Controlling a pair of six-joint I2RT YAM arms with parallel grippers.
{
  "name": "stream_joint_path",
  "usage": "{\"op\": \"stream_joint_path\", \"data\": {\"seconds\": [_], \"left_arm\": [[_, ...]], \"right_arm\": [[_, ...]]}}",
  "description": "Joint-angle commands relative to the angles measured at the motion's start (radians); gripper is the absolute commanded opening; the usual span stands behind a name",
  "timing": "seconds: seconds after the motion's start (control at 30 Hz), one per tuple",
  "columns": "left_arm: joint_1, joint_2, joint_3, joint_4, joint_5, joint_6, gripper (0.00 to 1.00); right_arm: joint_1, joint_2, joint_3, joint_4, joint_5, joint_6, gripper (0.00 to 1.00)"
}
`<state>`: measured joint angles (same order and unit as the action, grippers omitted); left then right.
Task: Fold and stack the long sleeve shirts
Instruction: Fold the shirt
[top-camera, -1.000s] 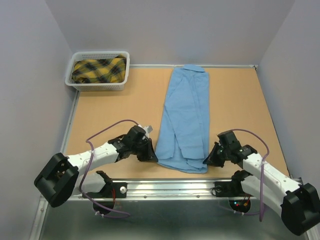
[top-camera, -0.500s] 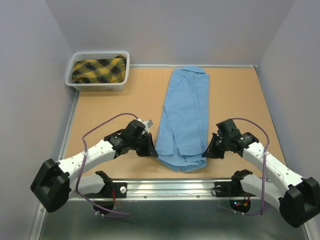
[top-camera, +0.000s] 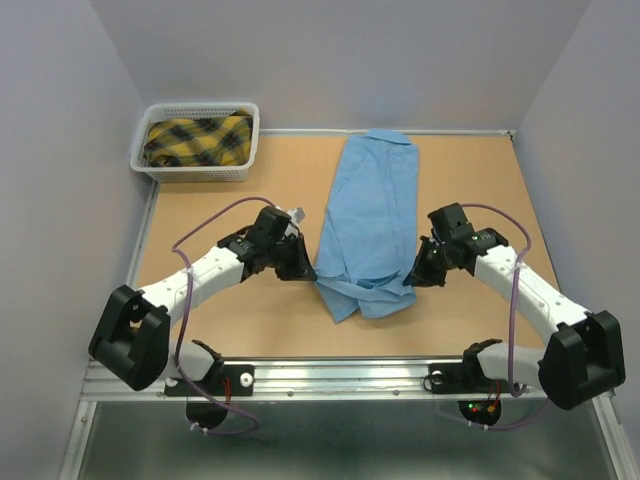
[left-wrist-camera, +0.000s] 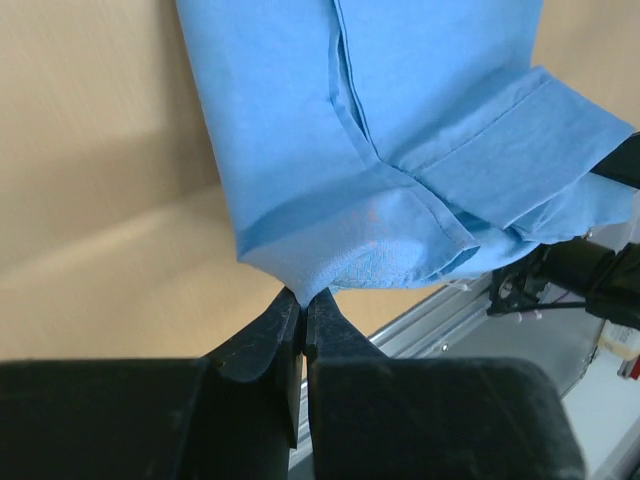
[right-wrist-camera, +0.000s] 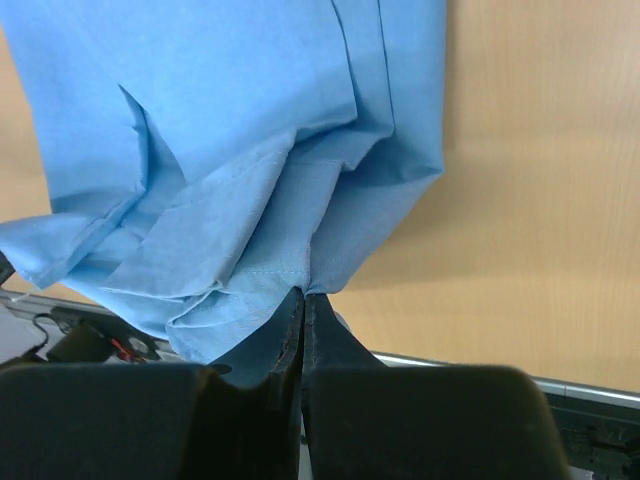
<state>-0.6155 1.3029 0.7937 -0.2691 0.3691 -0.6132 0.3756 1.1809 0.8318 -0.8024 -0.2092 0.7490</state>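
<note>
A light blue long sleeve shirt (top-camera: 372, 215) lies lengthwise down the middle of the table, collar at the far end, its sides folded in. My left gripper (top-camera: 308, 272) is shut on the shirt's near left corner (left-wrist-camera: 300, 272). My right gripper (top-camera: 412, 278) is shut on the near right corner (right-wrist-camera: 318, 262). Both corners are lifted off the table and carried toward the collar, so the hem (top-camera: 362, 298) sags and bunches between the two grippers. A second garment, yellow and black plaid cloth (top-camera: 197, 140), sits in a basket.
A white plastic basket (top-camera: 195, 172) stands at the far left corner of the tan table (top-camera: 230, 215). Grey walls close in the left, right and back. A metal rail (top-camera: 330, 372) runs along the near edge by the arm bases.
Both grippers have moved away from the near edge toward the collar, lifting the shirt's hem with them. The hem now hangs bunched instead of lying flat.
</note>
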Motion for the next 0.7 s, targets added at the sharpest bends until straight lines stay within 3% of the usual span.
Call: {"op": "stream_joint_path", "data": {"seconds": [0.0,0.2,0.67], "left_arm": [[0.048,0.051,0.108,0.047,0.051,0.061,0.0],[0.092,0.174,0.265,0.047,0.082,0.092,0.0],[0.155,0.542,0.689,0.074,0.14,0.092,0.0]], "right_arm": [[-0.076,0.058,0.116,0.011,-0.007,-0.077,0.01],[-0.208,0.149,0.202,0.038,-0.09,-0.129,0.01],[-0.371,0.471,0.486,0.103,-0.186,-0.161,0.01]]}}
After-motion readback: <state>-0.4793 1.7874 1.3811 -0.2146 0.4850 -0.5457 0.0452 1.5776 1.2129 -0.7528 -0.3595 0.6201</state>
